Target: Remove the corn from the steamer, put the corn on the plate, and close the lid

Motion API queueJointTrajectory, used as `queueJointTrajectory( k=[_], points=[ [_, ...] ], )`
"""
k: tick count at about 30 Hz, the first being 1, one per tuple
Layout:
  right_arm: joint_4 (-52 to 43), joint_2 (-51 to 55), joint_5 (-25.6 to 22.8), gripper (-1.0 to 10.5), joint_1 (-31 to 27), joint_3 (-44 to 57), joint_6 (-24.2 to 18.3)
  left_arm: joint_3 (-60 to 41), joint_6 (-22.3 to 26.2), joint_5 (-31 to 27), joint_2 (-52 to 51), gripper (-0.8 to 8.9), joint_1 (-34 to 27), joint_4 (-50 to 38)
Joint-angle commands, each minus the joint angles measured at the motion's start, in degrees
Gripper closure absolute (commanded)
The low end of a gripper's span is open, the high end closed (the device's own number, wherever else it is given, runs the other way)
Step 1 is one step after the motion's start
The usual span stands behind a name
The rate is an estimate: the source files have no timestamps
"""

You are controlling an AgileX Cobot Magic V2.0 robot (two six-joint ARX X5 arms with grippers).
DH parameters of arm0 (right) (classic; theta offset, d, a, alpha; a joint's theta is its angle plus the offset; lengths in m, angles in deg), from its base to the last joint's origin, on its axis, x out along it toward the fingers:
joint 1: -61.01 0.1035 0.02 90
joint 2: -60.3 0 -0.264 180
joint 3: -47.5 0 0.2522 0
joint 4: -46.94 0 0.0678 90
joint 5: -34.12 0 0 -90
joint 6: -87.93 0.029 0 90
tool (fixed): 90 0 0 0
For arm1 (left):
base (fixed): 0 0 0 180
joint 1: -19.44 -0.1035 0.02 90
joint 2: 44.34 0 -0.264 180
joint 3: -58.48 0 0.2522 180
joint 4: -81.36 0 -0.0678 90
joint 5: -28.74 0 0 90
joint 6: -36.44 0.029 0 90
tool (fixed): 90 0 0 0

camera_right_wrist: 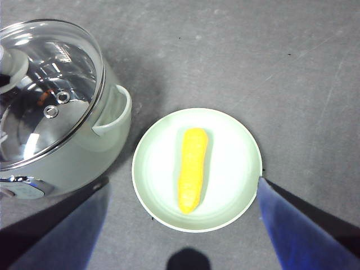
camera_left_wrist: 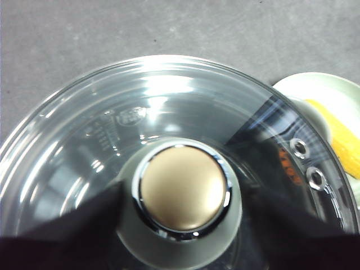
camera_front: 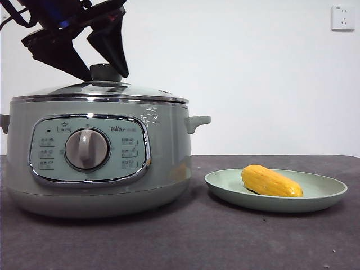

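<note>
The steamer [camera_front: 95, 163] stands at the left with the glass lid [camera_front: 67, 90] seated on its rim. My left gripper [camera_front: 107, 77] comes down from above with one jaw on each side of the lid's knob [camera_left_wrist: 181, 194], open around it. The corn [camera_front: 271, 181] lies on the pale-green plate [camera_front: 326, 194] to the right of the steamer. In the right wrist view my right gripper [camera_right_wrist: 183, 181] hangs open and empty high above the plate [camera_right_wrist: 236, 146] and the corn [camera_right_wrist: 191, 169]; it is out of the front view.
The dark grey table [camera_front: 225, 247] runs under everything. The steamer's side handle [camera_front: 197, 121] sticks out toward the plate. A white wall with a socket [camera_front: 343, 18] stands behind.
</note>
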Motion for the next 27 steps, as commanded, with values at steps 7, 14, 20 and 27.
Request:
queueJointTrajectory(
  k=[7, 14, 20, 27],
  points=[
    [-0.31, -0.07, -0.15, 5.1, 0.02, 0.31, 0.33, -0.22, 0.07, -0.57, -1.88, 3.93, 0.11, -0.37],
    [-0.72, -0.04, -0.15, 5.1, 0.04, 0.31, -1.25, 0.31, -0.02, -0.13, -10.25, 4.09, 0.13, 0.63],
    [-2.05, 0.22, -0.11, 7.9, 0.09, 1.01, -2.08, 0.31, 0.09, -0.15, -18.51, 7.28, 0.22, 8.63],
    [-16.04, 7.32, -0.15, 9.6, 0.15, 13.22, -1.05, 0.09, 1.81, -2.45, -24.28, 8.22, 1.16, 13.7]
  ],
)
